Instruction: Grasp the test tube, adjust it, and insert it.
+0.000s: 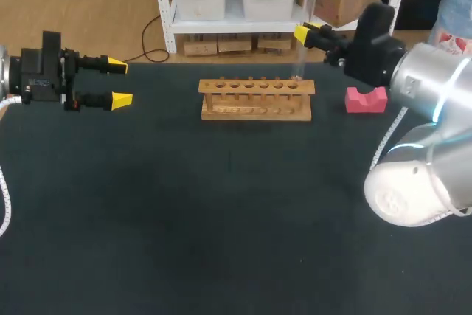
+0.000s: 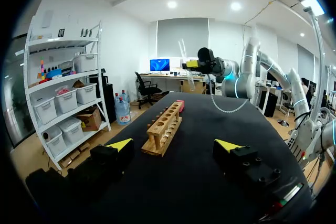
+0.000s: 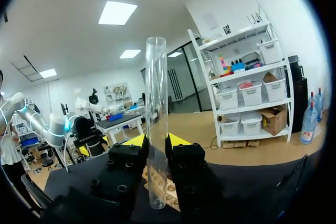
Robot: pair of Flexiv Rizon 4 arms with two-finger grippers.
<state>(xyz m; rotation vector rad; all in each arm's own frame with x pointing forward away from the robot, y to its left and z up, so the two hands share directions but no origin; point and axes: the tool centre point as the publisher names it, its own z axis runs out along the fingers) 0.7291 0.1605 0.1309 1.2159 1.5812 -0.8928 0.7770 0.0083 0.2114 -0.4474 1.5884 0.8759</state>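
Your right jaws pinch a clear, smooth test tube (image 3: 156, 103), a slim round-bottomed cylinder held upright. Its lower end is still in the air, above and beyond the right end of the wooden rack (image 1: 256, 99); it has not entered. The pale rack, with six round holes, stands on the dark matte surface (image 1: 221, 219), a notched pink block (image 1: 366, 99) beside it. Your left jaws gape wide, well apart.

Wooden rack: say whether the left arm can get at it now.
Probably yes: the left gripper is open, with only bare table between it and the rack; the right gripper holds the test tube above and beyond its far end.
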